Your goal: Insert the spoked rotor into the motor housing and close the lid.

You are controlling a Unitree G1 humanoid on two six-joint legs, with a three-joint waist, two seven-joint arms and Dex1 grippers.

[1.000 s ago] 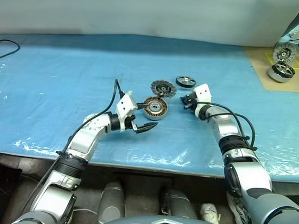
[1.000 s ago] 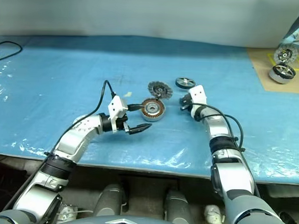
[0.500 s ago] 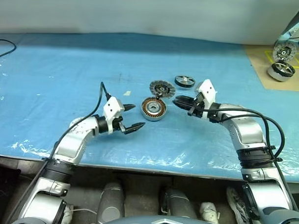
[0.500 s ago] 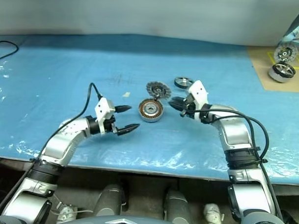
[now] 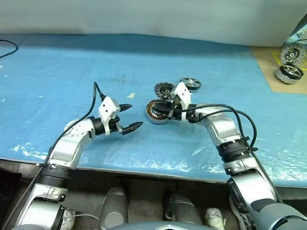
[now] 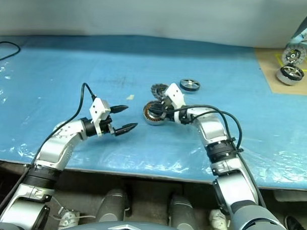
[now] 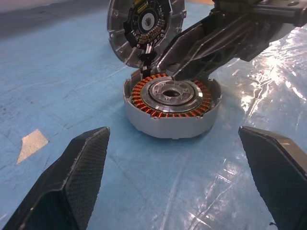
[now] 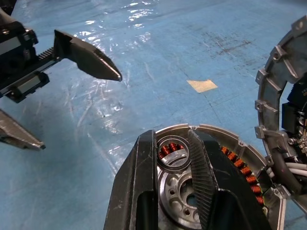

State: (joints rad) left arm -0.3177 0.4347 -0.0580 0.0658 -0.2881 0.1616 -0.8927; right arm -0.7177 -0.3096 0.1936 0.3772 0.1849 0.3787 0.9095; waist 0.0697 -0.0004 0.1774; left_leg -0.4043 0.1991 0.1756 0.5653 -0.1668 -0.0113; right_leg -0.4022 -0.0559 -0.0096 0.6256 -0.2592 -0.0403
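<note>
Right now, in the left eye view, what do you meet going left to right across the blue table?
Left gripper → motor housing → right gripper, over the housing → spoked rotor → silver motors at the far right edge.

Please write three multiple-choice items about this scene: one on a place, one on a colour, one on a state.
1. Where is the spoked rotor?
A. in the motor housing
B. on the blue table cover, beyond the housing
C. in the left gripper

2. What colour are the housing's windings?
A. green
B. white
C. copper-orange

3. How is the lid?
A. swung open
B. closed
C. lying far from the housing

Answers:
1 B: it lies on the blue table cover, past the motor housing.
2 C: the windings are orange.
3 A: the lid stands raised at the housing's rim.
</note>
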